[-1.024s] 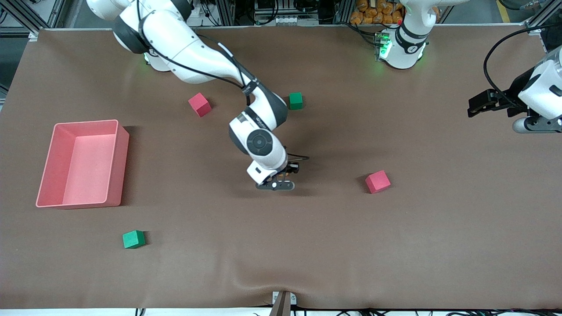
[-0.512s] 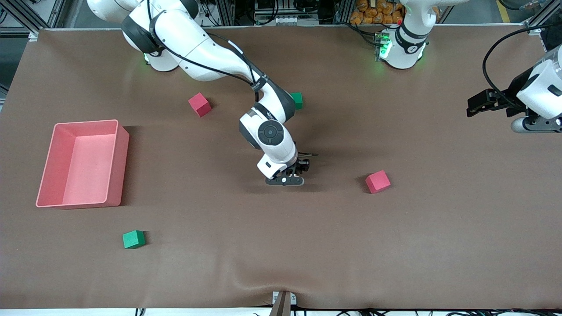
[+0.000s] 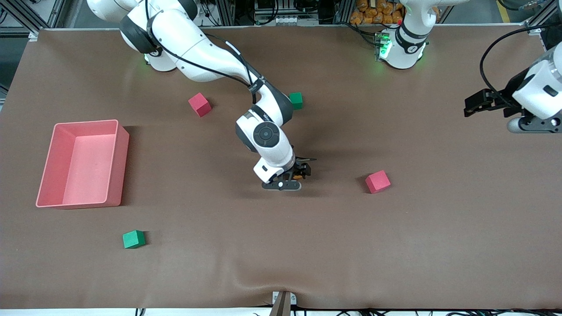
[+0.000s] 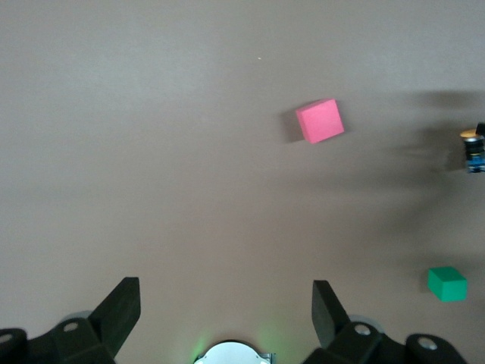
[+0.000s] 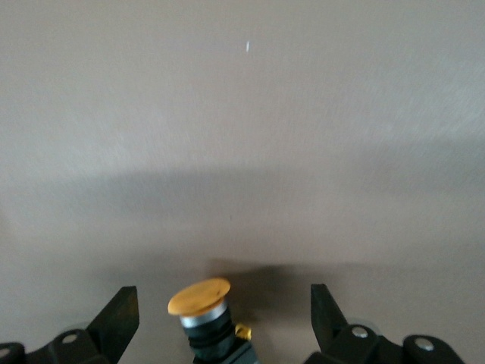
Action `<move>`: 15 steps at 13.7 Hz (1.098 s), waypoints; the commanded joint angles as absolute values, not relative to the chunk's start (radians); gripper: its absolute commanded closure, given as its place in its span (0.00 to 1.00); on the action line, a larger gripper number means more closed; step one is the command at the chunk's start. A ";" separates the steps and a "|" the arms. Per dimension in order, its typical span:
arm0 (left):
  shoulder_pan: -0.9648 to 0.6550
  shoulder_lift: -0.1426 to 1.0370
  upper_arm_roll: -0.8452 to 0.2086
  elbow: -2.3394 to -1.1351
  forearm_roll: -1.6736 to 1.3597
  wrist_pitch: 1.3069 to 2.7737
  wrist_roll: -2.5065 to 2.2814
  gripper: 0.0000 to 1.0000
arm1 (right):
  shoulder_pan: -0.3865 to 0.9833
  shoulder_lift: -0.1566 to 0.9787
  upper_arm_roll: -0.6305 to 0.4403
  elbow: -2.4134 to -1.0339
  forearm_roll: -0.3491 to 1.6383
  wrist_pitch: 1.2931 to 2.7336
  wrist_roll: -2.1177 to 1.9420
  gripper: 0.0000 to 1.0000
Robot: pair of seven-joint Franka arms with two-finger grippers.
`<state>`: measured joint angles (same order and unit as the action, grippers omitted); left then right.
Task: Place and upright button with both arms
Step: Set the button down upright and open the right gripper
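Lying on its side on the brown table [image 3: 281,245] was the button [image 5: 203,311], orange cap toward the front camera, right between the spread fingers [image 5: 117,317] of the right gripper [image 3: 293,175], near the middle of the table. Those jaws were clearly apart, with a gap on each side of the button, so nothing was clamped. From the front camera you could only catch a bit of orange peeking out under the wrist.

The left gripper [image 4: 223,311] was waiting up in the air over the left arm's end of the table, jaws wide apart and holding nothing. Its wrist camera looked down on a pink cube [image 4: 319,120] and a green cube [image 4: 446,283], and you could just spot the button at the edge of that view.

Other stuff lying around: a second pink cube [image 3: 199,104] farther from the front camera, toward the right arm's end, another green cube [image 3: 133,239] nearer the front camera, and a pink bin [image 3: 83,163] at the right arm's end of the table. The pink cube sat beside the button, a bit toward the left arm's end, not touching it.
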<state>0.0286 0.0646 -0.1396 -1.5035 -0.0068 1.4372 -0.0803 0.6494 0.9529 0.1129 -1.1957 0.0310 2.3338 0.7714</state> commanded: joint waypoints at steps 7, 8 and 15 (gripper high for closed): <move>-0.064 0.202 -0.167 -1.493 -0.140 1.509 -0.236 0.00 | 0.390 0.824 0.141 -1.192 0.014 2.278 0.743 0.00; -0.095 0.221 -0.167 -1.491 -0.140 1.525 -0.283 0.00 | 0.359 0.802 0.143 -1.192 0.014 2.243 0.700 0.00; -0.277 0.434 -0.167 -1.477 -0.204 1.706 -0.443 0.00 | 0.106 0.580 0.224 -1.193 -0.100 1.907 0.523 0.00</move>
